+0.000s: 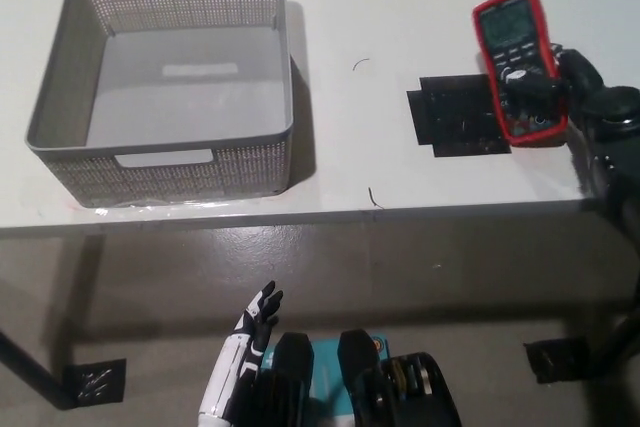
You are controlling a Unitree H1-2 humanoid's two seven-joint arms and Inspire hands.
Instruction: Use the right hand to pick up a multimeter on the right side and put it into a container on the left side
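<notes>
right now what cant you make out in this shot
- Head view: the right hand covers the lower part of the multimeter.
- The right arm is cut off by the right edge.
- The multimeter's screen is too small to read.
- The basket's near wall hides some of its floor.

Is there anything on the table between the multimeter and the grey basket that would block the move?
Nothing visible does. The right robot hand holds the multimeter; only a flat black mat lies on the table before the basket.
</notes>
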